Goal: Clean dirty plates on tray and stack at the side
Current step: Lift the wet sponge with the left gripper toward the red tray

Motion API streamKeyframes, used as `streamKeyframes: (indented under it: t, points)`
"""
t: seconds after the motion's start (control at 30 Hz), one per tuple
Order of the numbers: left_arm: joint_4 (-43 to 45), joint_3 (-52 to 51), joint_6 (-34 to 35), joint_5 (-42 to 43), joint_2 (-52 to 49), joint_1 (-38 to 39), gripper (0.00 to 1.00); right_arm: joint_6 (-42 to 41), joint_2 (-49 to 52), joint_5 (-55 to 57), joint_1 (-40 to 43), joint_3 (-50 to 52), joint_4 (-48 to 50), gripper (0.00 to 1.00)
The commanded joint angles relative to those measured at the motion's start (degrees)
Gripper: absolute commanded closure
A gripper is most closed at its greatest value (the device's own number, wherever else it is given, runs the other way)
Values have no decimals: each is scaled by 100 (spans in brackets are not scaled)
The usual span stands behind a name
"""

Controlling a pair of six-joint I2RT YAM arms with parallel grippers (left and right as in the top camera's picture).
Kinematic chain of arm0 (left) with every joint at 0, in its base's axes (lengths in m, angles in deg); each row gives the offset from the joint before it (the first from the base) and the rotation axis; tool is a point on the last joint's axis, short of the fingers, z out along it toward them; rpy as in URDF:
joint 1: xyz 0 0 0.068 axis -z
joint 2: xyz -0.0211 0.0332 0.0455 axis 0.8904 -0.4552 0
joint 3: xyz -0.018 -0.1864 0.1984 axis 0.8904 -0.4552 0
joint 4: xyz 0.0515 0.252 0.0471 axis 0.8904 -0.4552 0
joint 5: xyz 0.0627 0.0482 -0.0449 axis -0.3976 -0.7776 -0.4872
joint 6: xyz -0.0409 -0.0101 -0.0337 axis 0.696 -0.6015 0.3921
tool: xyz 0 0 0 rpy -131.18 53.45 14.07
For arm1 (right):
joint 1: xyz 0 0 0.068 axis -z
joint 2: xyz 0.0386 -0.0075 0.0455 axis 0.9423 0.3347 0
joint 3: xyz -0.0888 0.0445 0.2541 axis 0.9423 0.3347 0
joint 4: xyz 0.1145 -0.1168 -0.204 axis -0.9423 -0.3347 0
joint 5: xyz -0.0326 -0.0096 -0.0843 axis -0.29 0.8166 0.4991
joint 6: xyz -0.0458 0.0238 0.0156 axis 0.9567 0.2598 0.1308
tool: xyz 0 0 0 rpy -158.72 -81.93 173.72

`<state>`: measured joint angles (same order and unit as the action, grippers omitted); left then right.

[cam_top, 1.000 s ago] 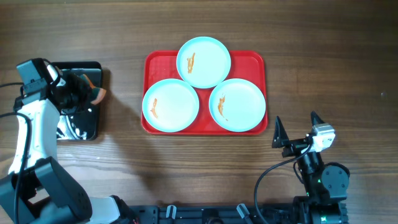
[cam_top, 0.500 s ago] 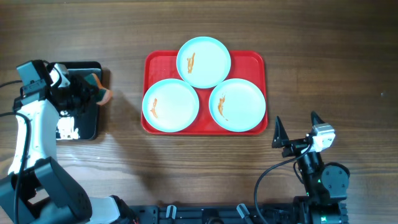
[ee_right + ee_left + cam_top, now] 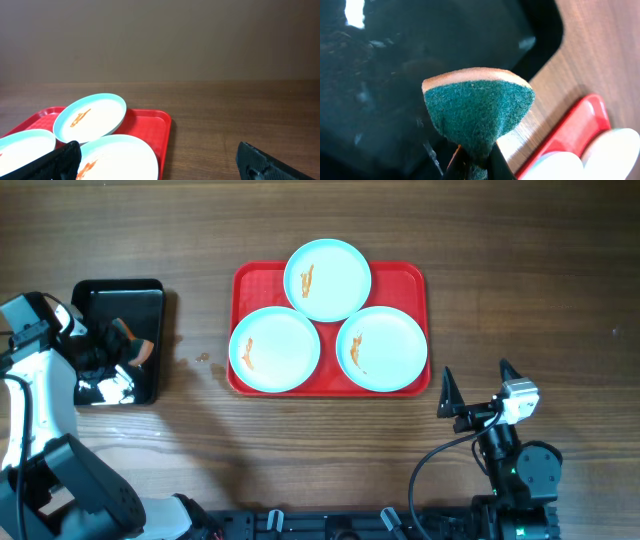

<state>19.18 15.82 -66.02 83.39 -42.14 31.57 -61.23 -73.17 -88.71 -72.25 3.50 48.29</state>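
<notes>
The red tray [image 3: 240, 280] sits mid-table and holds three pale blue plates, each with an orange smear: one at the back [image 3: 327, 279], one front left [image 3: 275, 349], one front right [image 3: 381, 349]. My left gripper [image 3: 122, 345] is shut on a green and orange sponge [image 3: 479, 108] and holds it over the black tray [image 3: 100, 290] at the left. My right gripper [image 3: 474, 385] is open and empty, just to the right of the red tray's front right corner. The right wrist view shows the tray [image 3: 150, 127] and the plates [image 3: 90, 116].
The black tray holds shiny liquid [image 3: 105, 388]. A small wet spot [image 3: 203, 358] lies on the wooden table between the black tray and the red tray.
My left gripper has pulled back left and toward the front with the sponge, from the black tray's right edge to over its middle. The right arm has not moved.
</notes>
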Motion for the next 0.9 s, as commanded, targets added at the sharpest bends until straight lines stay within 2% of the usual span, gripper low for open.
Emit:
streamKeyframes:
  t: [0.0, 0.17, 0.37, 0.43, 0.5, 0.57, 0.67, 0.73, 0.8, 0.87]
  points:
    - [0, -57, -284, 1178, 83, -42, 96, 83, -81, 103, 28, 92, 26, 0]
    - [37, -57, -754, 2844, 85, -42, 96, 83, -81, 103, 28, 92, 26, 1]
    - [-63, -57, -743, 3093, 90, -44, 96, 83, -81, 103, 28, 92, 26, 0]
    - [24, -57, -999, 2771, 90, -42, 96, 85, -81, 103, 28, 92, 26, 0]
    - [37, -57, -809, 2031, 83, -55, 96, 83, -81, 103, 28, 92, 26, 0]
    - [-81, -57, -581, 2343, 85, -103, 96, 83, -81, 103, 28, 92, 26, 0]
    - [-46, -57, -988, 2828, 85, -107, 96, 85, -81, 103, 28, 92, 26, 0]
    - [-107, -57, -946, 3032, 85, -107, 96, 83, -81, 103, 28, 92, 26, 0]
    - [-138, -57, -1027, 3622, 85, -107, 96, 85, -81, 103, 28, 92, 26, 0]
    - [72, -57, -1346, 3530, 85, -103, 96, 83, -81, 103, 28, 92, 26, 0]
